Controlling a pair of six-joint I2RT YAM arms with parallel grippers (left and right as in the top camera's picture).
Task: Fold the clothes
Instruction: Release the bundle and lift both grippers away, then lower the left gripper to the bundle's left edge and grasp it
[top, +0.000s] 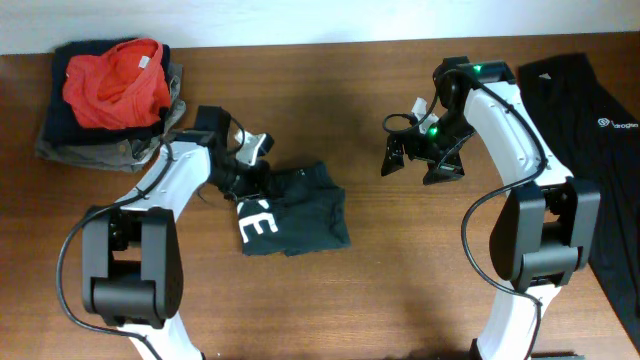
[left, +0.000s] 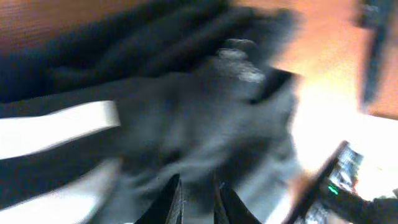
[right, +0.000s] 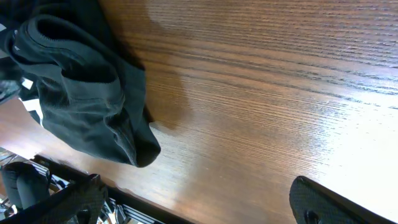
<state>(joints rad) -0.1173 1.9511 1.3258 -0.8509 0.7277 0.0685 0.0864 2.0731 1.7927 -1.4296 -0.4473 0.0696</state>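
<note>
Overhead: noted crumpled black shirt (top: 295, 210) with white lettering at the middle of the table (top: 350, 90), left gripper (top: 238, 183) at its upper left edge. Right gripper (top: 415, 168) spread wide, well apart from it. Second black shirt (top: 590, 130) at the right edge.

Left wrist: blurred. Fingers (left: 171, 202) nearly together against dark cloth; cannot tell whether clamped.

Right wrist: fingertips (right: 323, 205) far apart over bare wood, black shirt at left.

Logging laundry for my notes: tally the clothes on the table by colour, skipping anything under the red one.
Black shirts: 2, centre and right edge
Red garment: 1
Total: 3
</note>
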